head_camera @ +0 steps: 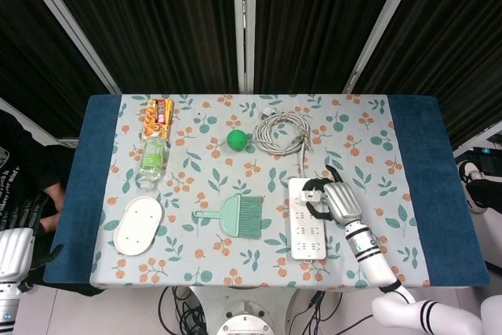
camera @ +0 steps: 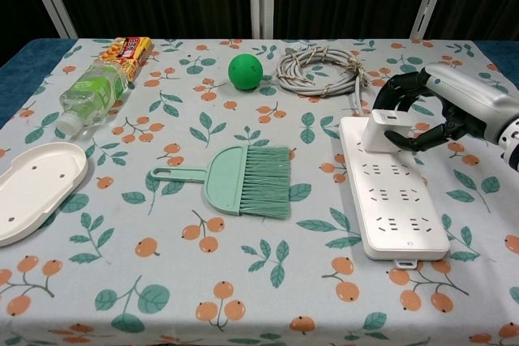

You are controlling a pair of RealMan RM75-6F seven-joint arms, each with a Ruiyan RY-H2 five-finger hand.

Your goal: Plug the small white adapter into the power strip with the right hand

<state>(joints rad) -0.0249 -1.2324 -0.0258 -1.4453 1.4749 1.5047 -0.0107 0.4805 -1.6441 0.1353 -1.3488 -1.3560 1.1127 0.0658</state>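
The white power strip point(camera: 391, 192) point(head_camera: 306, 229) lies lengthwise on the right side of the floral tablecloth. The small white adapter point(camera: 381, 129) point(head_camera: 310, 191) stands upright on the strip's far end. My right hand point(camera: 442, 111) point(head_camera: 333, 198) grips the adapter from the right, its dark fingers curled around it. My left hand point(head_camera: 14, 250) hangs off the table at the lower left of the head view, holding nothing, and its finger pose is not clear.
A coiled grey cable point(camera: 320, 70) lies just behind the strip. A green brush point(camera: 239, 180) sits mid-table, a green ball point(camera: 243, 70) behind it. A plastic bottle point(camera: 93, 91), a snack pack point(camera: 130, 48) and a white oval tray point(camera: 32, 188) are at the left.
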